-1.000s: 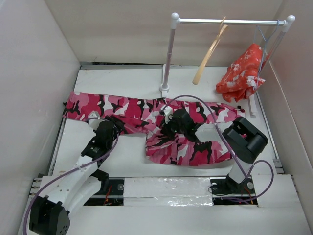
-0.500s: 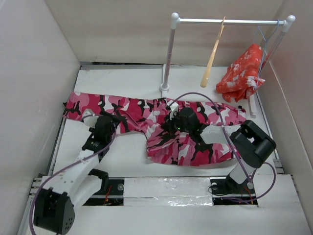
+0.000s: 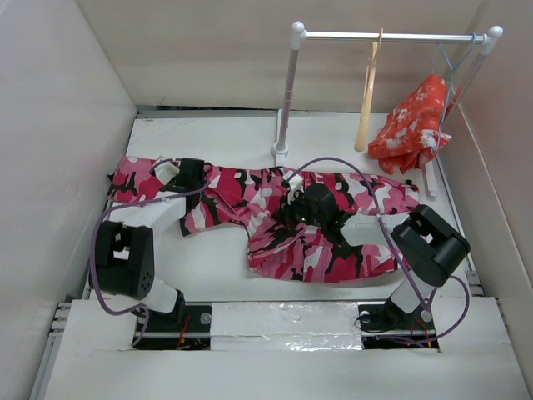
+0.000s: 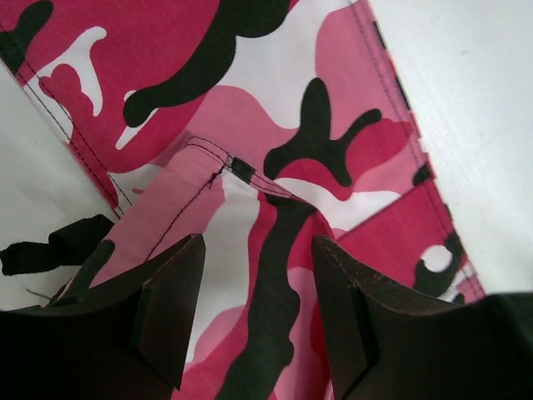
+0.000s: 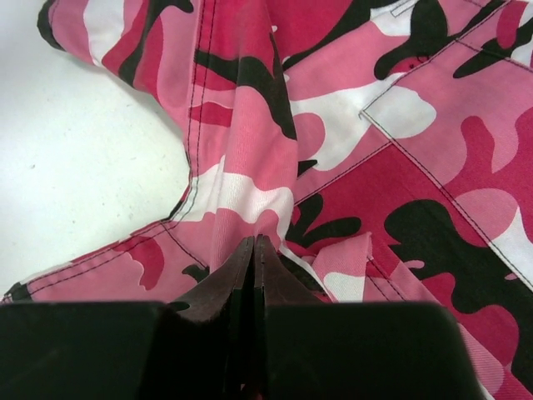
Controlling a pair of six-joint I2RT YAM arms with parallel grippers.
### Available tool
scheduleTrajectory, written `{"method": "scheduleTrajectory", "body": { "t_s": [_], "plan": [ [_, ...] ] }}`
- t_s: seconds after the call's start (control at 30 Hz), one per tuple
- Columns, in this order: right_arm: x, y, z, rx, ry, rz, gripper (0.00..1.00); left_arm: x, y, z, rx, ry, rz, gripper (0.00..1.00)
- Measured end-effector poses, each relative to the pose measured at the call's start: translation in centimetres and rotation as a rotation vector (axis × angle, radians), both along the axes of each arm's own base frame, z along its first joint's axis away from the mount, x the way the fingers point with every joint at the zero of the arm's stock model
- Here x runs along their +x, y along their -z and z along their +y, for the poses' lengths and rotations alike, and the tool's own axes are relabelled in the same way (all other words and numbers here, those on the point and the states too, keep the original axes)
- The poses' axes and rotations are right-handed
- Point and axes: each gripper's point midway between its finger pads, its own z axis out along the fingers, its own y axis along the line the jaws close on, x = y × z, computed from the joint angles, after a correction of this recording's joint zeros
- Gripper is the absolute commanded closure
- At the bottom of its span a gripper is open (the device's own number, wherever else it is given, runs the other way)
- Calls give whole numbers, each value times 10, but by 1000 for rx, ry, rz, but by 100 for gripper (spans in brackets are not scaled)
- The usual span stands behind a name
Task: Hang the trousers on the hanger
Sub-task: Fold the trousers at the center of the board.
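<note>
The trousers (image 3: 233, 187) are lying limp across the counter (image 3: 216, 267), from nine to three o'clock. My right claw (image 5: 253, 243) is pinching a middle fold. My left claw (image 4: 258, 250) is hanging wide over one leg. The cloth is looking light and floppy, so I am favouring a two-point hold.

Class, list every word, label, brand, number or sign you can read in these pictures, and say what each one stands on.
None: no view shows any readable text.
The trousers bear only camouflage print.
The orange-red cloth bears only a white floral pattern.
The wooden hanger shows no marking at this size.
</note>
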Motion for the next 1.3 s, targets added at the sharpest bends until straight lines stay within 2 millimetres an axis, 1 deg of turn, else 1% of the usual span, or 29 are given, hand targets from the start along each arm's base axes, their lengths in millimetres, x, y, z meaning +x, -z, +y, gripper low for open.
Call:
{"method": "scheduleTrajectory", "body": {
  "t_s": [0.13, 0.23, 0.43, 0.53, 0.57, 0.6, 0.67, 0.77, 0.83, 0.9, 0.97, 1.07, 1.13, 1.2, 1.23, 1.27, 1.3],
  "plan": [
    [0, -3, 1, 17, -1, -1, 93, 1, 18, 7, 8, -20, 73, 46],
    [-3, -6, 0, 26, -2, -5, 92, 4, 32, 8, 12, -24, 125, 45],
    [-4, -10, -1, 36, -5, -12, 92, 13, 48, 6, 16, -21, 180, 48],
    [-4, -11, -1, 38, -6, -15, 92, 14, 49, 7, 22, -27, 186, 64],
    [-4, -12, 0, 40, -6, -16, 92, 14, 49, 8, 26, -31, 190, 75],
    [-5, -12, 0, 40, -7, -16, 92, 14, 50, 8, 27, -35, 194, 79],
    [-5, -12, 0, 40, -7, -16, 92, 13, 51, 10, 32, -41, 200, 86],
    [-5, -12, 0, 40, -7, -16, 91, 10, 50, 11, 38, -47, 204, 88],
    [-4, -12, -1, 40, -5, -16, 89, 5, 46, 13, 40, -50, 195, 90],
    [-4, -12, -1, 42, -4, -14, 83, -3, 38, 16, 41, -54, 176, 99],
    [-4, -12, -1, 43, -2, -11, 77, -10, 24, 18, 39, -55, 142, 100],
    [-2, -13, -3, 45, 5, -8, 71, -11, -3, 18, 28, -50, 54, 100],
    [-3, -16, -4, 49, 6, -11, 70, -12, -19, 19, 22, -48, -2, 100],
    [-2, -24, -6, 61, 10, -25, 70, -12, -30, 20, 19, -43, -46, 100],
    [-3, -29, -6, 69, 10, -35, 70, -11, -33, 19, 21, -34, -61, 98],
    [-2, -35, -6, 79, 10, -45, 70, -10, -35, 18, 23, -23, -68, 81],
    [-2, -37, -6, 82, 10, -50, 71, -8, -33, 17, 27, -10, -62, 73]
  ]
}}
